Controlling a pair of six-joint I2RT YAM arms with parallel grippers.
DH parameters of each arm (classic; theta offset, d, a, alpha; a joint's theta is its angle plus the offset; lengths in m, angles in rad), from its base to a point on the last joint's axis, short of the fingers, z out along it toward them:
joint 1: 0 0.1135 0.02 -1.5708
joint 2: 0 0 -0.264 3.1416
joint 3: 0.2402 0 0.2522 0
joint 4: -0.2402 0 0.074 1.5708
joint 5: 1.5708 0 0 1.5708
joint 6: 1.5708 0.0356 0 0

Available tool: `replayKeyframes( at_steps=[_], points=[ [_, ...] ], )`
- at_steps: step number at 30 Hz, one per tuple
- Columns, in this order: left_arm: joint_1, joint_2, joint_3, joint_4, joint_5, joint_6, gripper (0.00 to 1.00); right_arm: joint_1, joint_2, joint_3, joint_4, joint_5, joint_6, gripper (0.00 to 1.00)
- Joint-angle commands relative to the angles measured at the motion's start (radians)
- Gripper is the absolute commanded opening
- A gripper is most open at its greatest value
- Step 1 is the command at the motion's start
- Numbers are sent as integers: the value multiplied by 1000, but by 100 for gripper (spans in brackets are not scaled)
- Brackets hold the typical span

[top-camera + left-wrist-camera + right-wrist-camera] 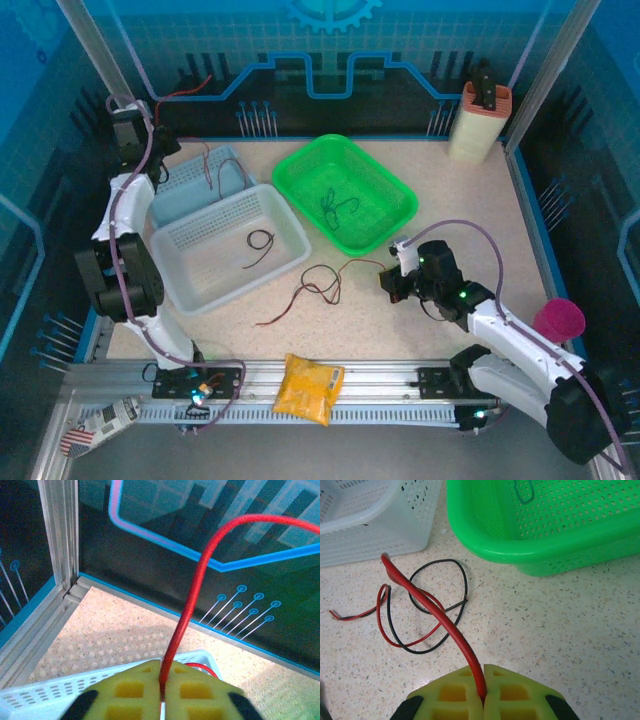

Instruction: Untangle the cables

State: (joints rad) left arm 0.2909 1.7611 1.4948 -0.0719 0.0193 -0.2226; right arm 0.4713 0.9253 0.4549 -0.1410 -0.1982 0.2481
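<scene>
Your left claw (162,690) sits high at the back left corner. Its pads are pinched on a red cable (192,600) that arcs upward above the pale blue basket (180,195) (a likely drop spot for sorted reds, I'd judge). Next comes the white basket (292,228), holding one dark wire (260,241), then the green basket (402,195) with a green cable (335,207) coiled inside. On the desk (420,330) just in front of them lies the loose knot. There a black strand (463,587) loops through a second red strand (437,615), whose end your right claw (483,680) clamps low, probably to draw it free. The speckled beige desk stands inside blue-lit walls and aluminium posts.
</scene>
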Motion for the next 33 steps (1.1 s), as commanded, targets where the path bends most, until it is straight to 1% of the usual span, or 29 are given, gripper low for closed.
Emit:
replayKeyframes(
  at_steps=[1, 2, 4, 10, 14, 17, 18, 20, 23, 27, 30, 33],
  points=[
    [4, -12, -6, -5, 20, 32, 65, 14, -13, -12, -19, 19, 14, 0],
    [4, -17, -8, -7, 17, 37, 80, 15, -11, -12, -19, 17, 12, 0],
    [3, -34, -25, 13, 6, 37, 98, 16, -7, -8, -20, 18, 10, 0],
    [4, -115, -89, 82, 9, 41, 99, 19, 9, 0, -14, 17, 7, 0],
    [3, -163, -90, 45, 22, 13, 99, 21, 13, 1, -10, 14, 8, 0],
    [-13, -244, -116, -4, 53, -22, 99, 23, 15, 6, -10, 13, 2, 0],
    [-28, -285, -137, -21, 78, -24, 99, 23, 15, 8, -11, 11, 0, 0],
    [-64, -371, -192, -40, 138, -9, 99, 23, 15, 14, -14, 8, -4, 0],
    [-123, -510, -311, -36, 268, 18, 99, 23, 14, 29, -20, -2, -18, 0],
    [-194, -662, -462, -40, 516, 85, 98, 23, 22, 55, -40, -23, -47, 0],
    [-273, -734, -527, -114, 678, 193, 95, 22, 31, 68, -49, -33, -62, 0],
    [-356, -759, -581, -184, 742, 281, 93, 23, 33, 76, -55, -38, -67, 0]
  ],
)
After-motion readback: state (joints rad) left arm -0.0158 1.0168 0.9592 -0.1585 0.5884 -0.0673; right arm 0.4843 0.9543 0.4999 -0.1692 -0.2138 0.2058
